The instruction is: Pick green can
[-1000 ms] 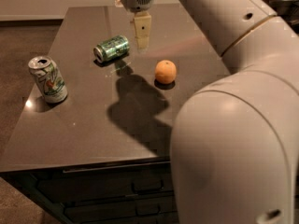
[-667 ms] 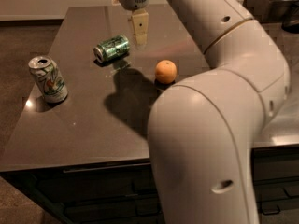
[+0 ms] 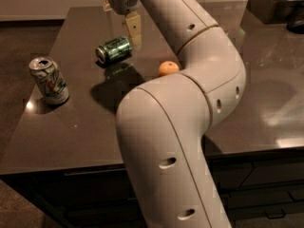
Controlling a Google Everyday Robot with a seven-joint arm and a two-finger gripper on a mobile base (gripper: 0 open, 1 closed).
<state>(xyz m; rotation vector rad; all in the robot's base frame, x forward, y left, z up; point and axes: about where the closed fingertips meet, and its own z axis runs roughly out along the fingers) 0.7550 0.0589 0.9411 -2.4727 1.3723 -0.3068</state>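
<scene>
Nearest the camera, the robot's big pale arm (image 3: pixel 175 141) fills the lower middle of the frame and bends up toward the top. It hides part of the table (image 3: pixel 66 137) behind it, so a bump on that side would go unseen.

At the left, the mostly white can (image 3: pixel 50 81) stands upright near the table's left edge. It is well apart from the target, but it is the likely wrong pick if the reach drifts left.

Right of centre, the orange (image 3: pixel 167 68) sits just beside the arm's bend, partly covered by it. A swing of that link could probably knock it and set it rolling.

Farther back, in the upper left of the frame, the green can (image 3: pixel 114 50) lies on its side on the table, one silver end facing lower left. This looks like the main hazard. A round, slick body on its side rolls at a light touch, and a closing grip that meets it off-centre may squirt it away instead of pinching it.

The gripper (image 3: pixel 135 36) hangs just beside the can's upper right end, pointing down. It holds nothing, and whether the jaws are wide or narrow cannot be told. If it descends from here without shifting over the can's body, it would likely strike the end and push the can.
</scene>
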